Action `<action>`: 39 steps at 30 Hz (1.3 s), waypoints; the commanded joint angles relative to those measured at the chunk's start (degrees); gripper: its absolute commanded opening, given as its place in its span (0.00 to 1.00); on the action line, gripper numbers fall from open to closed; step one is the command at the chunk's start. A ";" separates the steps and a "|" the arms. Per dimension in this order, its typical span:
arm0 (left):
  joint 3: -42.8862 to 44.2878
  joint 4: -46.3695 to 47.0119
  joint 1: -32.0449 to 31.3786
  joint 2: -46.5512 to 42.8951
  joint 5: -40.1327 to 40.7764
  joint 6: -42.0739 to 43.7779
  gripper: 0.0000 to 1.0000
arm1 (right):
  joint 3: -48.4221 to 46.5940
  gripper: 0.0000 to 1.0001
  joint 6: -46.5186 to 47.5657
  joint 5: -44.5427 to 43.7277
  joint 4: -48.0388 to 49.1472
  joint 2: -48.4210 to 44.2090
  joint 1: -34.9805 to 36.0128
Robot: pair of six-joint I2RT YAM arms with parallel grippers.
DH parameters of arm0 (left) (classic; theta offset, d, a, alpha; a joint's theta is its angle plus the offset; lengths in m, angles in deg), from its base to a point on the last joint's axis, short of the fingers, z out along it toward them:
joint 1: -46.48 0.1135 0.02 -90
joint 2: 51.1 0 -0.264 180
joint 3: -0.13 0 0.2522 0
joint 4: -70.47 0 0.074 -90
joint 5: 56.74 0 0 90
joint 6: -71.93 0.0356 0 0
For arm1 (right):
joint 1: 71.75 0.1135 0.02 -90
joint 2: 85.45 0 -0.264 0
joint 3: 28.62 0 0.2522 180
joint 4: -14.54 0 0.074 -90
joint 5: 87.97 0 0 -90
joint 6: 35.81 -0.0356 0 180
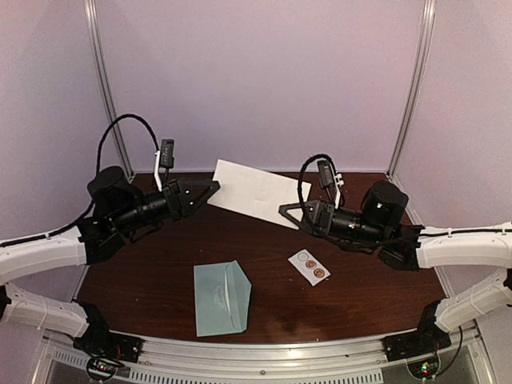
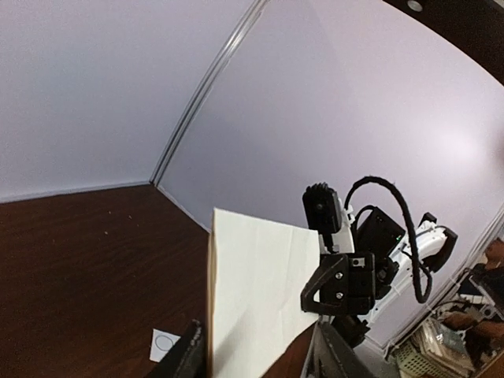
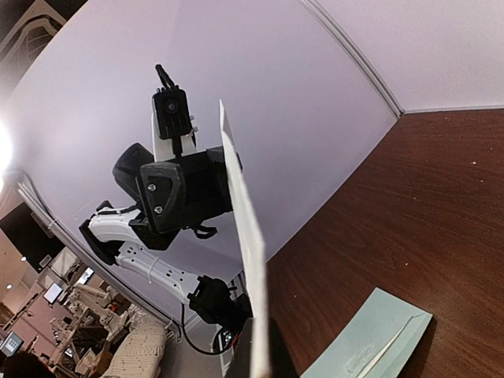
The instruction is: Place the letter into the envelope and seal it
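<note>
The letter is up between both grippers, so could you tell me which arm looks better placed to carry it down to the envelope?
Probably right: its gripper pinches the letter, while the left one is opening.

No text can be read anywhere; the envelope (image 1: 222, 298) carries only faint whitish print, too small to make out.

letter (image 1: 258, 190) held aloft by right end effector | envelope (image 1: 222, 298) flat, near edge | sticker strip (image 1: 309, 266) right of it
</note>
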 commanded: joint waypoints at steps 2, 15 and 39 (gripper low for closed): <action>6.24 -23.92 0.64 -6.44 12.59 11.09 0.63 | -7.16 0.00 11.67 -4.35 -27.52 -4.63 -1.94; 22.11 -47.86 -1.59 4.29 -2.20 31.51 0.67 | -20.91 0.00 28.51 7.28 -61.72 -0.30 -2.44; 28.51 -53.21 -8.77 18.41 -10.67 37.55 0.39 | -26.57 0.00 33.68 14.47 -69.38 4.67 -0.27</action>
